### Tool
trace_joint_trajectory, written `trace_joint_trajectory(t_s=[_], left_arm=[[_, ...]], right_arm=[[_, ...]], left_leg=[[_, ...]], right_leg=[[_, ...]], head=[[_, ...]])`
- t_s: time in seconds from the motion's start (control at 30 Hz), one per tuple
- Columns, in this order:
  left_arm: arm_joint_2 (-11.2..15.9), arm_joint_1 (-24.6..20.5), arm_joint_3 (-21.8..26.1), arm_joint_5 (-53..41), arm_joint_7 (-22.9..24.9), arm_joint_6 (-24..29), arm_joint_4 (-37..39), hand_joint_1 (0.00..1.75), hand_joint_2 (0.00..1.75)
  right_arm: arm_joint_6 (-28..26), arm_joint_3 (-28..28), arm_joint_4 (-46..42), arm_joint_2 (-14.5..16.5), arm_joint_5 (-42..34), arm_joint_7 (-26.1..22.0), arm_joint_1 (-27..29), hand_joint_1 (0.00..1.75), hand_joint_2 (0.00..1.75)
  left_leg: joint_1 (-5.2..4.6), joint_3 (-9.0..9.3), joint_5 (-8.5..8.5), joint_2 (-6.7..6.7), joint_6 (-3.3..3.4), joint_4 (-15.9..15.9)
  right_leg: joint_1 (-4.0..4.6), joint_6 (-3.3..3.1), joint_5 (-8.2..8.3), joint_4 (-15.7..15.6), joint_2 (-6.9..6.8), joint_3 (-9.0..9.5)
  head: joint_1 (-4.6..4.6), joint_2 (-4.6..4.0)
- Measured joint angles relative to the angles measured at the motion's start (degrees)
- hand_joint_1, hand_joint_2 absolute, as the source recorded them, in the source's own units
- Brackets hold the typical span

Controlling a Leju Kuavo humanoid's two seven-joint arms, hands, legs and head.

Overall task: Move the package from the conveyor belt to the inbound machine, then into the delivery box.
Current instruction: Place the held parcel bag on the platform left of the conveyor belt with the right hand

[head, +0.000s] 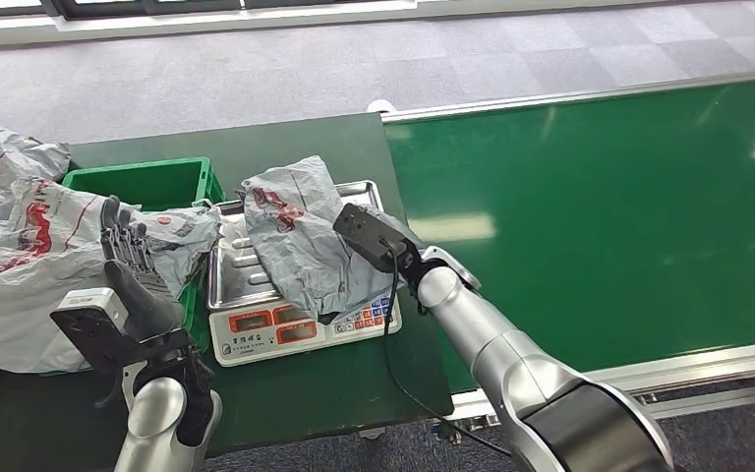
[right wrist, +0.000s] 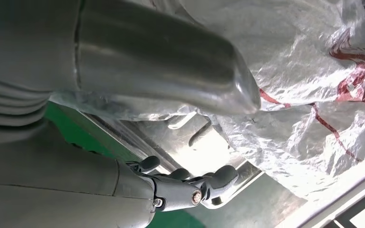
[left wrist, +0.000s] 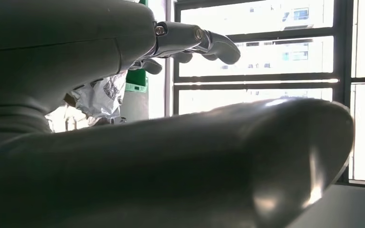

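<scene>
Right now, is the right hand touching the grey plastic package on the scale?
Touching: in the right wrist view the right hand has its thumb pressed on the crinkled package.

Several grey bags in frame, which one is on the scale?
The crumpled grey package lying across the scale's metal tray, beside the right hand. The other grey bags are heaped at the left over the green crate, off the scale.

The big grey left hand (left wrist: 123,118) holds nothing, its fingers (left wrist: 218,45) stretched out. Behind it sit a crinkly silver plastic bag (left wrist: 102,95), a green plastic box (left wrist: 136,78) and bright windows (left wrist: 266,57).
</scene>
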Motion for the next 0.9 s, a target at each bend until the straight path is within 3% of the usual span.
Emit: trace_joint_trajectory(t_s=[0.2,0.3,0.37,0.43,0.57,0.6,0.73,0.87,0.9], left_arm=[[0.0,-0.2,0.0,0.0,-0.6,0.0,0.0,0.0,0.0],[0.0,-0.1,0.0,-0.4,-1.2,0.0,-0.3,0.0,0.0],[0.0,0.1,0.0,-1.7,-1.9,-0.2,-1.0,0.0,0.0],[0.1,0.4,0.0,-4.6,-2.4,-1.5,-2.0,0.0,0.0],[1.4,0.6,0.0,-14.1,-0.3,-5.7,-4.3,0.0,0.0],[1.9,0.4,-0.2,-17.6,0.8,-6.4,-4.6,0.0,0.0],[5.2,-3.8,-2.8,-35.8,7.3,-13.1,-2.9,0.0,1.75],[9.0,-14.8,-8.3,-45.6,10.0,-21.8,7.5,0.0,0.0],[9.5,-17.4,-9.7,-46.8,10.1,-23.4,10.4,0.0,0.0]], right_arm=[[-0.8,0.0,0.0,-0.1,0.6,-3.3,-0.4,0.0,0.0],[-3.6,0.0,-1.1,0.0,0.5,-7.8,-0.5,0.0,0.0],[-6.9,0.0,-4.2,0.1,0.6,-12.0,0.4,0.0,0.0],[-10.0,0.5,-12.7,-0.6,1.0,-15.0,4.5,0.0,0.0],[-12.9,3.7,-40.2,-5.8,2.1,-12.5,20.7,0.0,1.75],[-13.6,4.2,-45.9,-7.3,2.9,-12.2,24.6,0.0,1.75],[-16.3,4.3,-63.9,-12.7,5.6,-13.1,38.7,0.0,1.75],[-19.1,3.2,-74.0,-15.6,2.8,-14.9,47.2,0.0,1.75],[-19.5,3.0,-75.2,-15.9,2.3,-15.0,48.0,0.0,1.75]], left_leg=[[0.0,0.0,0.0,0.0,0.0,0.0],[0.0,-0.01,0.0,0.0,0.0,0.0],[0.01,0.01,0.0,0.0,0.0,0.0],[0.02,0.06,0.0,-0.05,0.0,0.0],[0.02,-0.06,-0.06,-0.32,0.03,0.0],[0.01,-0.1,-0.08,-0.36,0.05,0.0],[0.0,-0.2,-0.12,-0.4,0.1,0.0],[-0.01,-0.22,-0.05,-0.21,0.08,0.0],[-0.02,-0.2,-0.02,-0.08,0.06,0.0]], right_leg=[[0.0,0.0,0.01,0.0,0.0,0.0],[0.0,0.0,0.01,0.0,0.0,0.0],[0.02,0.0,0.0,0.0,0.0,0.0],[0.05,-0.02,-0.02,0.0,-0.06,0.02],[0.05,0.01,-0.14,-0.1,-0.33,0.04],[0.05,0.02,-0.16,-0.1,-0.35,0.01],[0.03,0.06,-0.14,-0.2,-0.4,-0.01],[0.0,0.09,0.08,-0.2,-0.3,-0.1],[0.0,0.08,0.17,-0.2,-0.18,-0.15]], head=[[0.0,0.0],[0.0,0.0],[-0.01,0.0],[-0.01,0.0],[0.01,0.0],[0.01,0.0],[0.02,0.0],[0.01,0.0],[0.01,0.0]])
